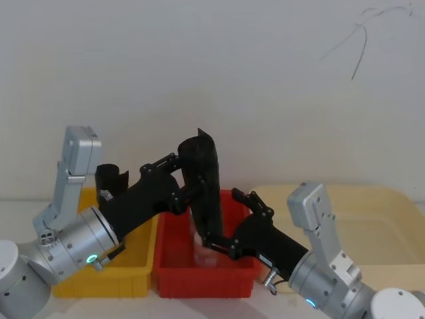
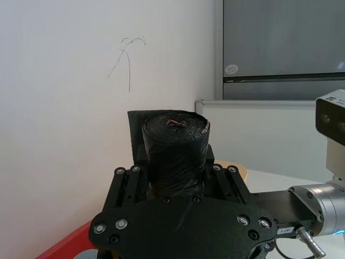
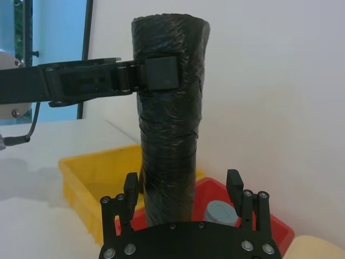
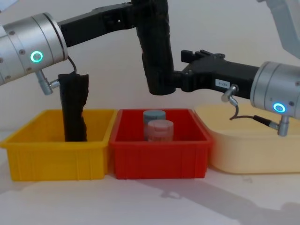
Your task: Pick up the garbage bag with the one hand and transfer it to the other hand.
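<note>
While the right gripper (image 3: 182, 183) is hovering nearest over the red bin (image 4: 159, 157), its fingers are standing apart on either side of the garbage bag (image 4: 154, 47), at the roll's lower end. The bag is hanging nearly upright in the air above that bin. Higher up, the left gripper (image 1: 188, 181) is clamping it near the top. Farther back, a ragged black roll (image 4: 74, 110) is standing in the yellow bin (image 4: 56, 159), before a white wall (image 1: 199, 66).
</note>
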